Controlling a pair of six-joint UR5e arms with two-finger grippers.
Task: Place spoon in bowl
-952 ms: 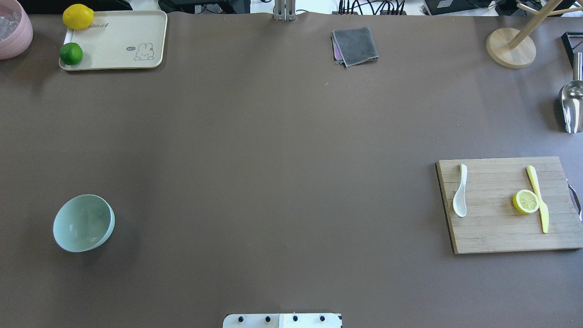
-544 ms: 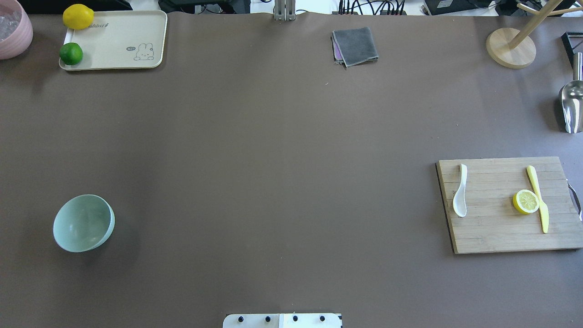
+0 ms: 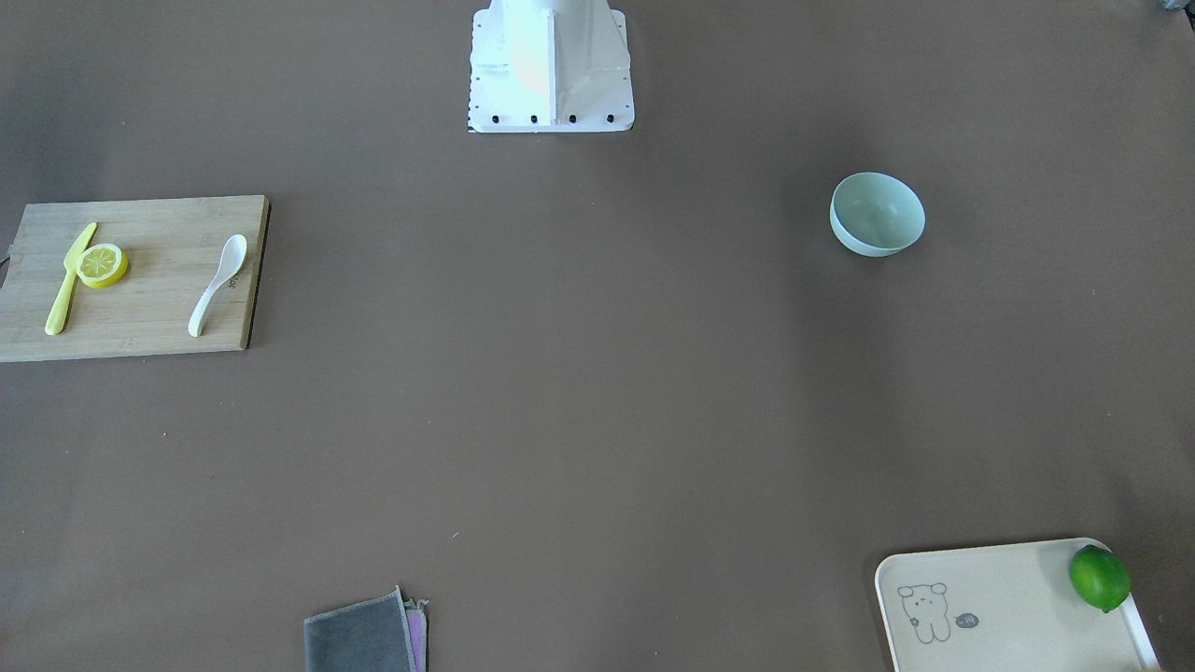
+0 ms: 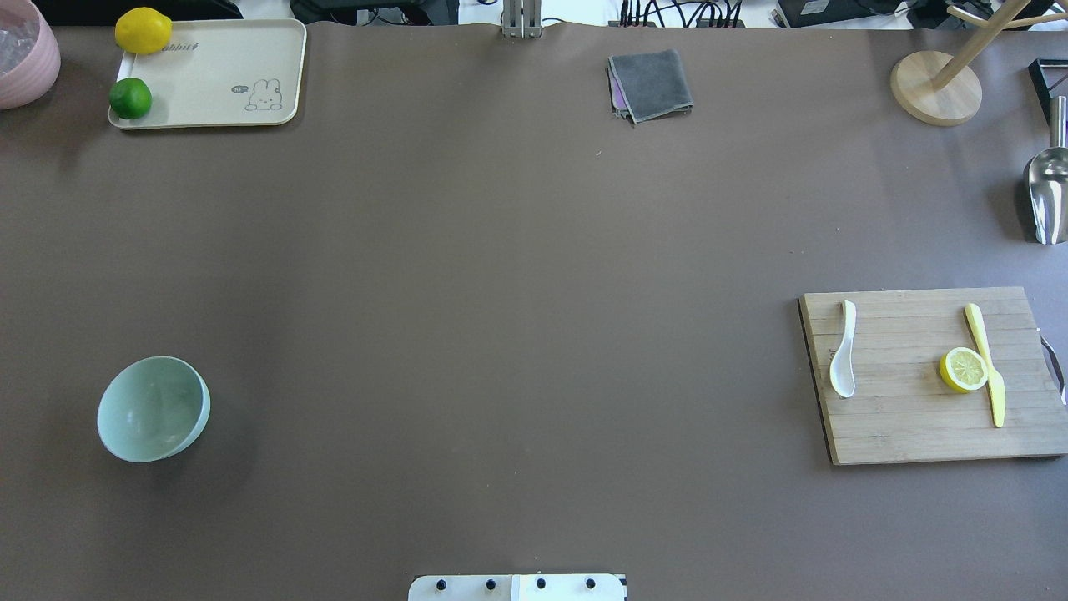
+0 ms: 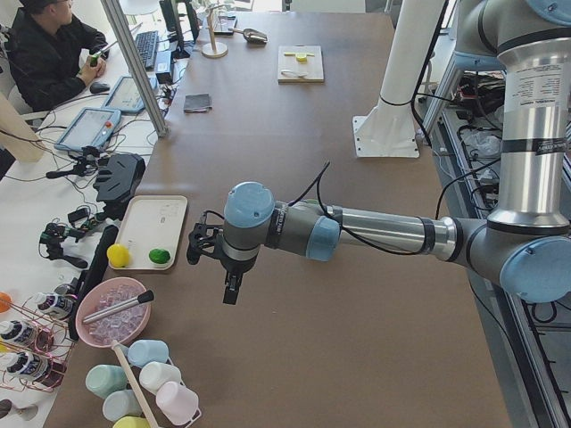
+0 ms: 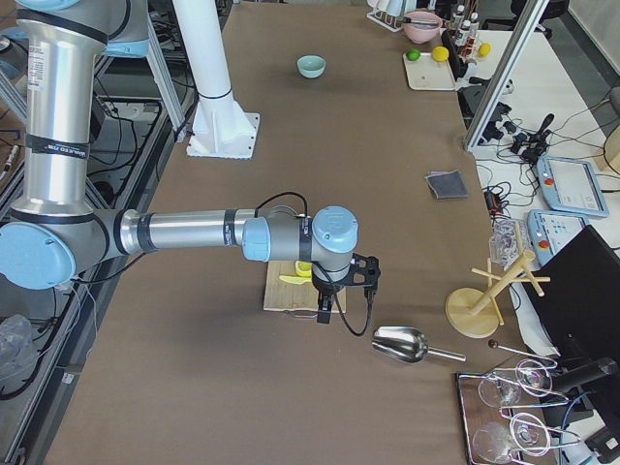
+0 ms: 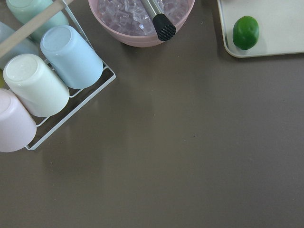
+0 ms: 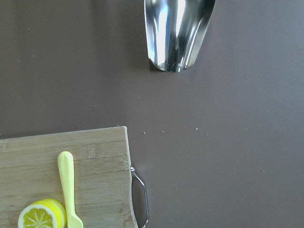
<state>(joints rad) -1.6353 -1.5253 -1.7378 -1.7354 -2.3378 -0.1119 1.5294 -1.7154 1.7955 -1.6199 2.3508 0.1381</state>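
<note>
Right arm nearer the spoon (image 4: 843,351) on the cutting board (image 4: 909,426)
The spoon is lying along the board's inner edge, scoop end toward the robot, handle away. The right gripper (image 6: 325,312) is hovering off the board's outer end near the metal scoop (image 8: 178,33), yellow knife (image 4: 994,401) and lemon half (image 4: 963,370) sitting between. The mint-green bowl (image 4: 153,409) is standing well apart, on the left gripper's (image 5: 230,294) side. Both grippers are spread open.

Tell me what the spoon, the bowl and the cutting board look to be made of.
The spoon: smooth, glossy white, so plastic or ceramic; the look leaves it open. The bowl: pale mint, satin surface, likely plastic or glazed ceramic. The cutting board: wood, perhaps bamboo, with visible strips and grain, matte.
</note>
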